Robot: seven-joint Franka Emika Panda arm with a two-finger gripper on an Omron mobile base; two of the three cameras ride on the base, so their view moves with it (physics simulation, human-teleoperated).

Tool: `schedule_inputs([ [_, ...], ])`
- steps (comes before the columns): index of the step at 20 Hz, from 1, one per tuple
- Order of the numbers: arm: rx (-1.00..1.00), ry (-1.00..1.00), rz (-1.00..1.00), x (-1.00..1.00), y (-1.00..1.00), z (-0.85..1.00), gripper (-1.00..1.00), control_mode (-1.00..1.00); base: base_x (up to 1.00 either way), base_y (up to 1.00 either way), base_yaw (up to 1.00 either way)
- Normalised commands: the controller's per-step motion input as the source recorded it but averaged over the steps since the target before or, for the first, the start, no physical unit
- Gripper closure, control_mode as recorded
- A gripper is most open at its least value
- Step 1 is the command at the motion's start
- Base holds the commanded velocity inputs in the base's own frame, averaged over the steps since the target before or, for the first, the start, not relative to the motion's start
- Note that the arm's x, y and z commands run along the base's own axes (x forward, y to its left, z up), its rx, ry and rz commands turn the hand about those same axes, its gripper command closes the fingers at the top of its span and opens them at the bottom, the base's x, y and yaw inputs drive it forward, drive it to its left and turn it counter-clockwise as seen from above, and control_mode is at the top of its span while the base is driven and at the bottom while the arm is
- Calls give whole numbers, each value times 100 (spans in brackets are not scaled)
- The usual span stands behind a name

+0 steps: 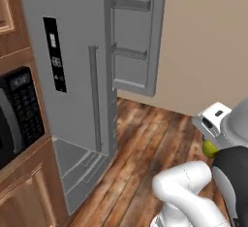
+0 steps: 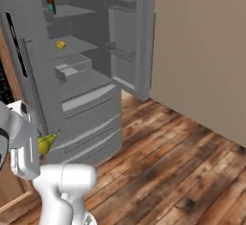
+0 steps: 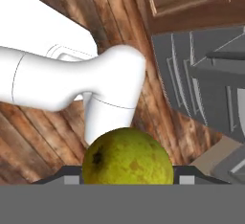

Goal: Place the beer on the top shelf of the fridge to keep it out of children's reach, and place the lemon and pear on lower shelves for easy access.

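Wood plank floor (image 2: 182, 156), brown, streaked. Plain beige wall (image 2: 202, 51) behind. Black microwave (image 1: 17, 112) with keypad set in wooden cabinet (image 1: 22, 192), left side. Cabinet panel above microwave too.

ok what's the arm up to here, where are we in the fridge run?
The gripper is closed on the pear, carried low over the wood floor beside the robot's own body, short of the fridge. The fridge door stands open. The beer already stands on the top shelf, and the lemon lies on the shelf below it. So the pear is the last item, still to go on the lower shelves.
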Motion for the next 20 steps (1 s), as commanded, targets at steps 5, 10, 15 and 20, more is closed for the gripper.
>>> schedule_inputs([
  [5, 0, 0, 0, 0, 0, 0, 100, 100, 77, -68, -22],
  [10, 0, 0, 0, 0, 0, 0, 100, 100, 72, -72, 9],
  [15, 0, 0, 0, 0, 0, 0, 100, 100, 62, -56, 41],
  [20, 0, 0, 0, 0, 0, 0, 100, 100, 41, -21, 62],
])
